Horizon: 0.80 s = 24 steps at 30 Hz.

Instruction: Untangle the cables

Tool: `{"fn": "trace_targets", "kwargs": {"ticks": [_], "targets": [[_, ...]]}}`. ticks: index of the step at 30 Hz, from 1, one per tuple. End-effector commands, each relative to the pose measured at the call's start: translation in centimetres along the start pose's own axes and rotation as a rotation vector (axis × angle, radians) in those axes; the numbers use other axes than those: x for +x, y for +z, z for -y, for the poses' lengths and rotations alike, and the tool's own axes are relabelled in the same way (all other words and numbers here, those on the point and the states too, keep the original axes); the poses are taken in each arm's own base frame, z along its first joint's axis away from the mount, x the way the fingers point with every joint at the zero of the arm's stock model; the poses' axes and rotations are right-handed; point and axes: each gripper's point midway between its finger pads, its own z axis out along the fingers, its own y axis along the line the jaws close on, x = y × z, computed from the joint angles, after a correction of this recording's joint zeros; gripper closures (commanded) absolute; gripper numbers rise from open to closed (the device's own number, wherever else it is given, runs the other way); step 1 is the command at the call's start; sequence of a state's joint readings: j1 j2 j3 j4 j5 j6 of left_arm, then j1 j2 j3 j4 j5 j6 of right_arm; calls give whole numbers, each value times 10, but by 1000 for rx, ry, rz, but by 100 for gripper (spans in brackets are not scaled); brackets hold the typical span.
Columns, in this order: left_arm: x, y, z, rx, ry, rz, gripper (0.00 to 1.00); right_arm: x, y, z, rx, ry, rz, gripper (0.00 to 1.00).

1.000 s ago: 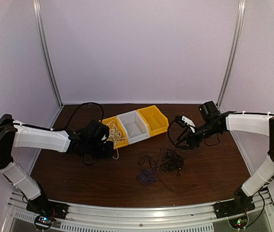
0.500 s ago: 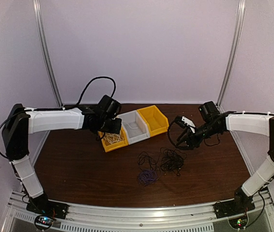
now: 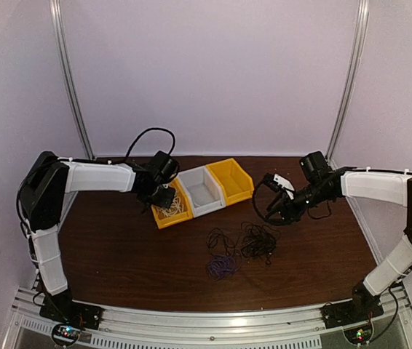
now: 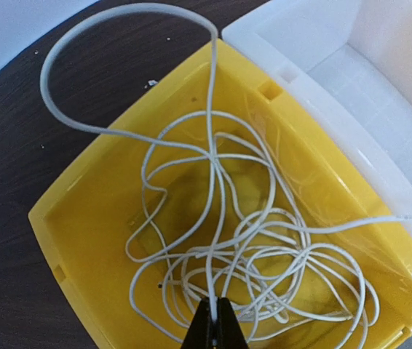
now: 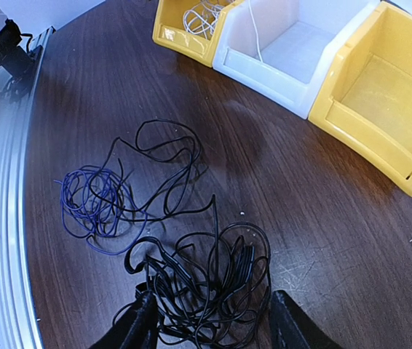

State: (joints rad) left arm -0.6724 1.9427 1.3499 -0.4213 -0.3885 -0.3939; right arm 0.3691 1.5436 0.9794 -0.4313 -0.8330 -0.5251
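Left wrist view: the left gripper (image 4: 214, 314) is squeezed tight on one strand of the white cable (image 4: 212, 182). The rest of the white cable lies in loose loops on the floor of a yellow bin (image 4: 82, 233). One big loop goes up over the bin's rim and curves above the dark table (image 4: 17, 131). Another strand runs across to the white bin (image 4: 381, 94) just beside it.

In the top view the three bins sit in a row near the middle of the table's far edge. The white one is in the middle, and a second yellow bin (image 5: 381, 94) is on the other side of it.

The right gripper (image 5: 213, 323) has its fingers (image 5: 144, 323) wide apart and grips nothing. In its own view a black tangle (image 5: 206, 283) shows between them, lying on the table. I cannot tell if the fingers touch it. A loose black cable (image 5: 169, 167) spreads out from the tangle. A purple cable (image 5: 89, 200) lies in a small bunch beside it, mixed with the black cable. These cables are in the middle of the table, the purple one closest to the near edge.
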Motion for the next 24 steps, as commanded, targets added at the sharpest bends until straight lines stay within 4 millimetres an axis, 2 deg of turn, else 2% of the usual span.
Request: {"fn": "trace_targets", "kwargs": {"ticks": [1, 6, 10, 13, 18, 20, 24], "targets": [[-23, 5, 16, 96, 28, 36, 100, -11, -6, -1, 14, -32, 15, 47], [-26, -8, 23, 155, 50, -7, 99, -11, -7, -1, 19, -36, 16, 47], [-14, -23, 27, 214, 69, -76, 84, -12, -7, -2, 17, -37, 16, 47], [-14, -48, 26, 260, 63, -92, 70, -16, -9, -2, 20, -47, 21, 47], [-50, -110, 3, 261, 57, 2, 52, -43, -12, 5, 80, -89, 18, 47], [-71, -128, -9, 263, 36, 59, 48, -63, -9, 8, 100, -128, 22, 48], [-101, -122, -43, 280, -49, 135, 47, -100, 11, 19, 121, -148, 28, 51]]}}
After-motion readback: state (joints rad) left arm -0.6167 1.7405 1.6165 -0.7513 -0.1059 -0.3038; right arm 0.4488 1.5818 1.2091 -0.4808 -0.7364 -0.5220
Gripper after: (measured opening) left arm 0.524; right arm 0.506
